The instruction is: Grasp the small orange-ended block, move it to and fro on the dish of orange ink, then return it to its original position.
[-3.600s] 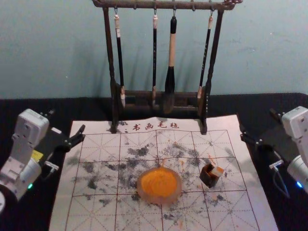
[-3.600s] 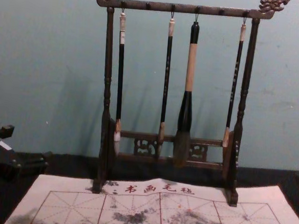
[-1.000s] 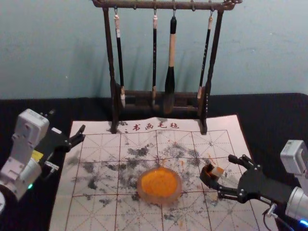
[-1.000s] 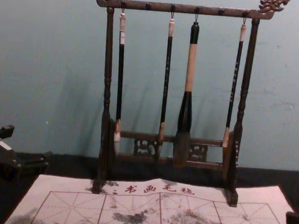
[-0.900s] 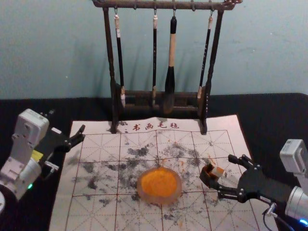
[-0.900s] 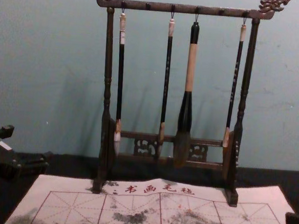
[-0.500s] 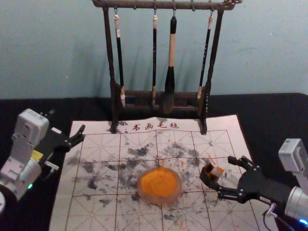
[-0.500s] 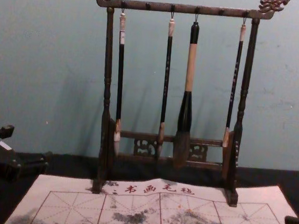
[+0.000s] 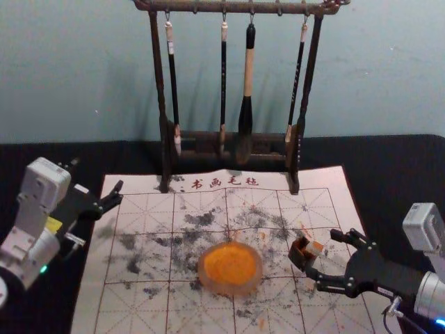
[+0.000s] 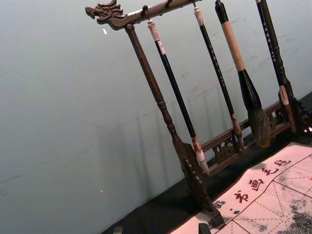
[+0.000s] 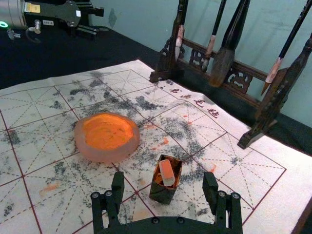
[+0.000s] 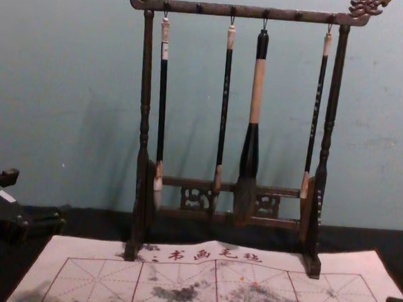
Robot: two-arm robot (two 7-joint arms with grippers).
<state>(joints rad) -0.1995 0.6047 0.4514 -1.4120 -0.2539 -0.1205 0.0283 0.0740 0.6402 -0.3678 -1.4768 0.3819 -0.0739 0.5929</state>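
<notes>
The small orange-ended block [image 11: 167,172] is propped in a dark square cup [image 11: 164,193], right of the dish of orange ink [image 9: 230,267]. Near it, the right end effector [image 9: 323,255] is held released, its fingers spread. The left end effector [image 9: 96,175], likewise released, is parked by the mat's [image 9: 142,202] left edge.

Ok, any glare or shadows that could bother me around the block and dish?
Right wrist view: no harsh glare on the block or dish, though the box's near side is dark; chest view: soft, faint shadows on the wall behind the brushes; head view: a small blue light glows on the right arm.
</notes>
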